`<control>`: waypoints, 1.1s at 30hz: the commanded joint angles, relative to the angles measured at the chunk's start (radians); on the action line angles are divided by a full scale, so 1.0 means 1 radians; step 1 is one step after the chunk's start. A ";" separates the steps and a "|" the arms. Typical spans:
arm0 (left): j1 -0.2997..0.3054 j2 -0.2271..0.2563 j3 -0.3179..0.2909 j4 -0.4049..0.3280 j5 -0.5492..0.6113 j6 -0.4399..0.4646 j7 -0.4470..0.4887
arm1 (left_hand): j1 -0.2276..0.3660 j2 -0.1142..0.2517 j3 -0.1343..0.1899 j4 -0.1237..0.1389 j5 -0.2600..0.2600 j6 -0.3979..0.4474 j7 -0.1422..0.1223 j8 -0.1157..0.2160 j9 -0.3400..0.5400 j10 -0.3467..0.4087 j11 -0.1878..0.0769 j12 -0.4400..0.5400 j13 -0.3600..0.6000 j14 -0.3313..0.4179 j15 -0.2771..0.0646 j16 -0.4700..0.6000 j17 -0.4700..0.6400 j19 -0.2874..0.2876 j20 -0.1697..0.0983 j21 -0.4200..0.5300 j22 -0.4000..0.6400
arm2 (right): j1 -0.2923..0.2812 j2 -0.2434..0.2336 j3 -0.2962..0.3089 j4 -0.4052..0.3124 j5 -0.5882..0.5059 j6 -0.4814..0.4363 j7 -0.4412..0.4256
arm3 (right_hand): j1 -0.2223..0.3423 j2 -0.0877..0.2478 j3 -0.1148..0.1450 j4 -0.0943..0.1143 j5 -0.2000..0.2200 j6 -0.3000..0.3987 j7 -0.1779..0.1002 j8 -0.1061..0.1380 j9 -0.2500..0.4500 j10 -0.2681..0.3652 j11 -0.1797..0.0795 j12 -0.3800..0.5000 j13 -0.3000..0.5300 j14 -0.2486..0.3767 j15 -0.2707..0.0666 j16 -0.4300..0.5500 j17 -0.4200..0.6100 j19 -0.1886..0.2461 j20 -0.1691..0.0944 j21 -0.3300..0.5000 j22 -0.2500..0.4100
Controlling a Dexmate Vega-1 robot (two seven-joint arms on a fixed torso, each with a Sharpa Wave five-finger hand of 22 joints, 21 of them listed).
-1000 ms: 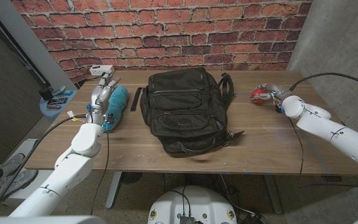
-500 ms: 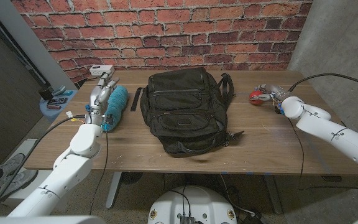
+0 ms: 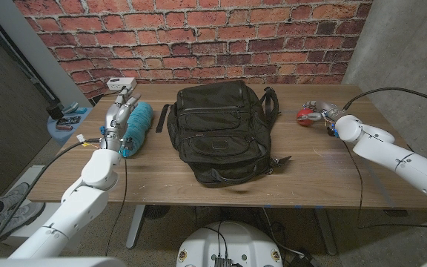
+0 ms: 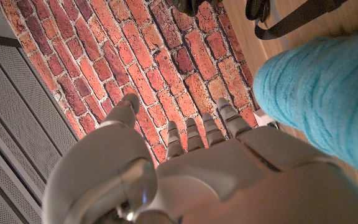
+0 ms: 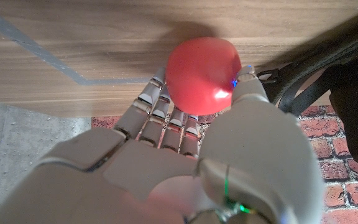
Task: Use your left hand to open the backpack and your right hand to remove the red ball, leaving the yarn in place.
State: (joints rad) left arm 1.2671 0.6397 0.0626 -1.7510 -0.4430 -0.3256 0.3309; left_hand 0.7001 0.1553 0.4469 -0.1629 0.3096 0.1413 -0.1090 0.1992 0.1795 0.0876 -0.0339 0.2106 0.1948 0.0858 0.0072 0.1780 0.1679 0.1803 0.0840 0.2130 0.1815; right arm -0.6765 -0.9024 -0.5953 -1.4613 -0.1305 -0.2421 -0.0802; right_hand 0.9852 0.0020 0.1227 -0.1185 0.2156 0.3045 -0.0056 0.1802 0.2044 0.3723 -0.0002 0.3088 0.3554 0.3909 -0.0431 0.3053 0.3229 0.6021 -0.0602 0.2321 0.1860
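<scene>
the right hand (image 3: 319, 111) grips the red ball (image 3: 305, 115) out on the table, well right of the black backpack (image 3: 219, 130); left hand (image 3: 118, 111) holds nothing, fingers extended, beside the teal yarn (image 3: 138, 126); removal looks done, so the next move is probably setting the ball down and letting go.

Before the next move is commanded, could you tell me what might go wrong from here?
The ball sits at the right hand's fingertips rather than deep in the palm; being round, it could slip out and roll across the table. The left hand stands right beside the yarn, so a sideways move could nudge it.
</scene>
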 commanded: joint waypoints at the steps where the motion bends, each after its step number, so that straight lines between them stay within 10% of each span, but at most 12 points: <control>1: 0.004 0.004 -0.006 0.000 -0.007 -0.001 -0.010 | 0.011 -0.002 0.006 0.001 0.003 0.010 0.000 -0.002 0.001 0.006 0.004 -0.002 0.002 0.012 -0.001 0.000 -0.001 0.004 -0.002 -0.005 0.001 | -0.003 -0.012 0.004 -0.029 0.004 -0.018 0.022 | -0.017 -0.002 -0.008 -0.001 0.006 -0.012 0.005 0.001 0.000 -0.014 0.010 -0.008 0.006 -0.018 -0.069 -0.009 0.003 -0.010 0.001 -0.007 0.003; 33: -0.029 0.018 -0.002 0.044 -0.046 0.002 -0.052 | 0.019 0.001 0.009 0.001 0.004 0.045 0.000 0.001 0.003 0.008 0.007 -0.004 -0.003 0.012 0.000 -0.001 -0.001 0.003 -0.003 -0.005 0.002 | 0.028 -0.021 -0.007 -0.101 -0.004 -0.110 0.093 | -0.074 -0.030 -0.029 0.009 0.024 -0.084 0.020 0.006 -0.003 -0.093 0.065 -0.049 0.014 -0.094 0.003 -0.049 0.005 -0.080 0.050 -0.027 0.004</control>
State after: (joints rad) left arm 1.2496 0.6515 0.0585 -1.7256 -0.4740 -0.3241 0.2934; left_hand 0.7097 0.1541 0.4468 -0.1628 0.3096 0.1770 -0.1091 0.1993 0.1793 0.0911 -0.0303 0.2069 0.1906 0.0858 0.0072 0.1780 0.1633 0.1803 0.0840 0.2130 0.1815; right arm -0.6595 -0.9211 -0.5983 -1.5339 -0.1298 -0.3174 -0.0068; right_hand 0.9250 -0.0273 0.1006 -0.1074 0.2310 0.2243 0.0143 0.1802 0.1998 0.2848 0.0658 0.2621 0.3649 0.3003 -0.0408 0.2586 0.3226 0.5271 -0.0103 0.2089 0.1887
